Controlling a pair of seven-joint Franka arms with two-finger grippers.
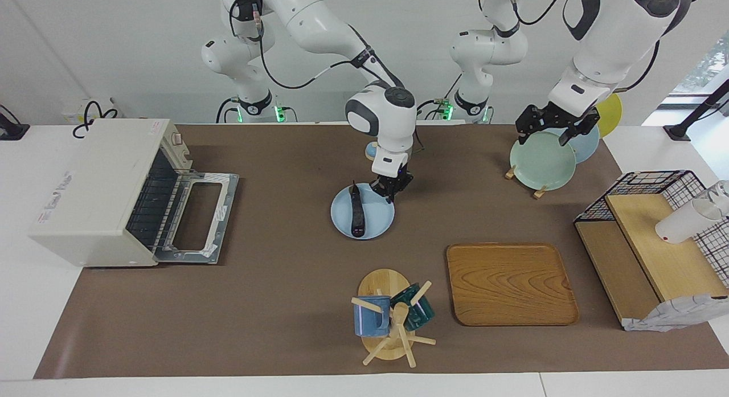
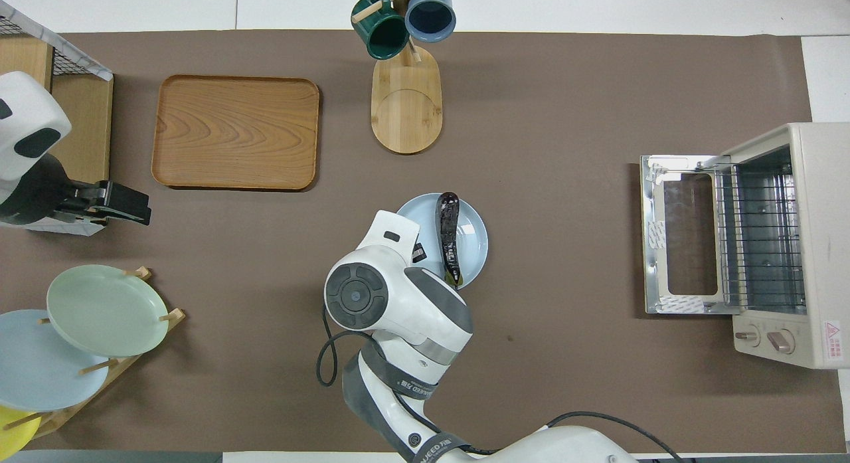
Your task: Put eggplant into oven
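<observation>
The dark purple eggplant [image 1: 357,215] [image 2: 448,237] lies along a light blue plate [image 1: 376,223] [image 2: 473,240] at the middle of the table. My right gripper [image 1: 390,192] is shut on that plate's rim, at the edge nearest the robots. In the overhead view its wrist hides the fingertips. The cream oven [image 1: 97,192] [image 2: 777,244] stands at the right arm's end of the table, its glass door [image 1: 199,217] [image 2: 677,234] dropped open and the wire rack showing. My left gripper [image 1: 549,129] [image 2: 123,207] hangs open beside the plate rack, holding nothing.
A mug tree [image 1: 390,317] with two mugs and a wooden tray [image 1: 510,283] lie farther from the robots than the plate. A rack with a green plate [image 1: 541,160] and a wire basket [image 1: 655,186] with a white cup [image 1: 683,220] sit at the left arm's end.
</observation>
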